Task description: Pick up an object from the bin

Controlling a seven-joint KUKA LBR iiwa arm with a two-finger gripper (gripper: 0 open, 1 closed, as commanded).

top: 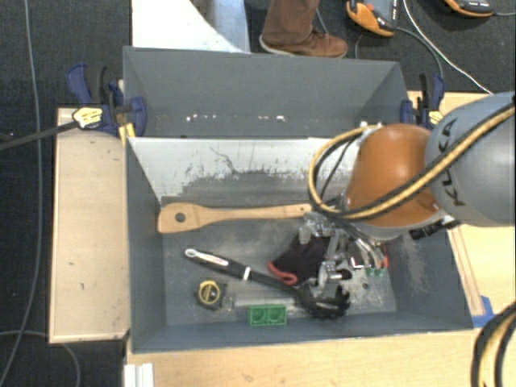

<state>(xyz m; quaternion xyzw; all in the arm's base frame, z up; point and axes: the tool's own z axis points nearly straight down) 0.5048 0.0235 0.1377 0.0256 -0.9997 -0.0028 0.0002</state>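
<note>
A wooden spoon [234, 214], green brick [267, 315] and yellow tape measure [209, 292]

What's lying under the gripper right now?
The gripper sits low over a dark heap at the front right of the bin; a black item with a red edge pokes out to its left. What lies directly beneath is covered by the gripper itself.

Bright, even light; soft shadows inside the bin [147, 240].

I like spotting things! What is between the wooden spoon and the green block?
In the camera view, a thin tool with a black handle and a silver tip lies between the wooden spoon and the green block.
</note>
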